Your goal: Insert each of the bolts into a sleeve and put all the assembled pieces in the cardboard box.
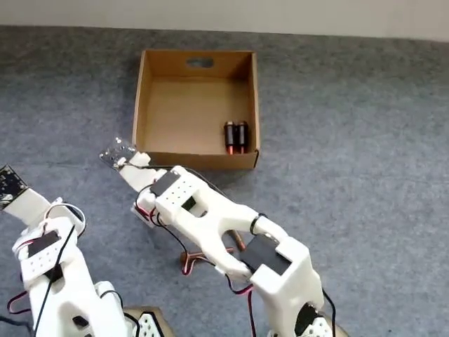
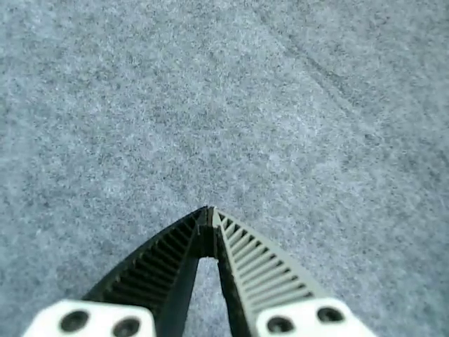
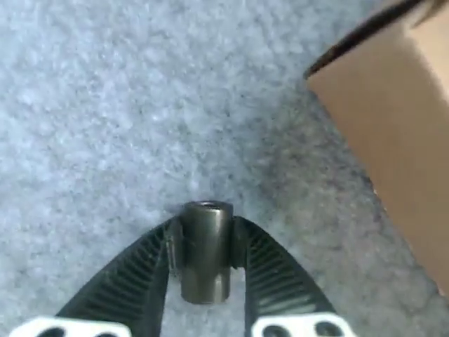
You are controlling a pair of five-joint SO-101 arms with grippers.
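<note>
From above, the cardboard box (image 1: 184, 105) is seen on the grey tabletop (image 1: 351, 140). Two joined pieces (image 1: 236, 137) are lying side by side in its near right corner. The right end effector (image 1: 121, 156) is held just beside the box's near left corner.

In the left wrist view, the left end effector (image 2: 208, 214) is pressed together over the tabletop.

In the right wrist view, a dark sleeve (image 3: 205, 249) is between the fingers of the right end effector, near the box wall.
</note>
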